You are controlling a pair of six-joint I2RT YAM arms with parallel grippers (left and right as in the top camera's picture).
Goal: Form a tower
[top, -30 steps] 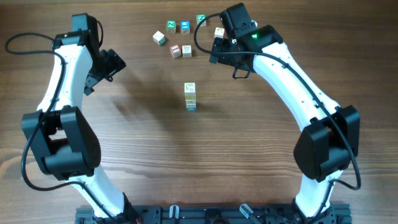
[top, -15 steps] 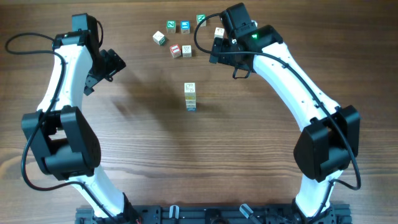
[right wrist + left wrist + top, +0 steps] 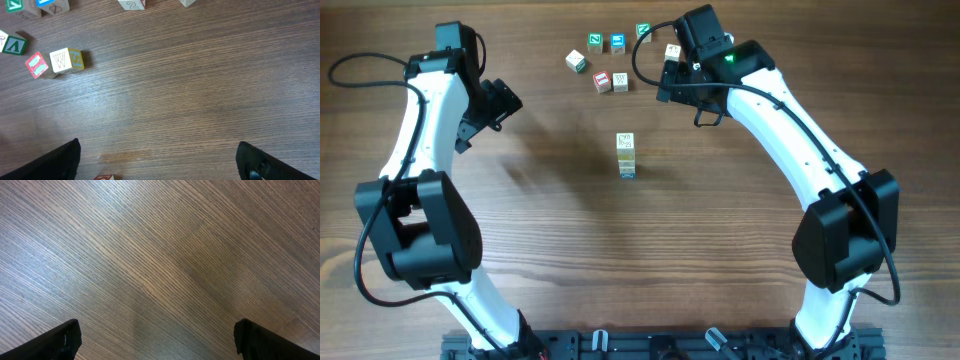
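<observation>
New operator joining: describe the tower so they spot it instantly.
On the wooden table, look midway between the two white arms. The tower stands alone; unlike the loose cubes scattered farther back, it is one slim column with a blue-trimmed base.

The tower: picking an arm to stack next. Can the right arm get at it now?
Probably yes: only bare table lies between the open right claw and the tower; the loose cubes sit off that line.

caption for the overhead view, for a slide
Letter-cube tower on the wooden table; left gripper and right gripper open, loose cubes beyond.
</observation>
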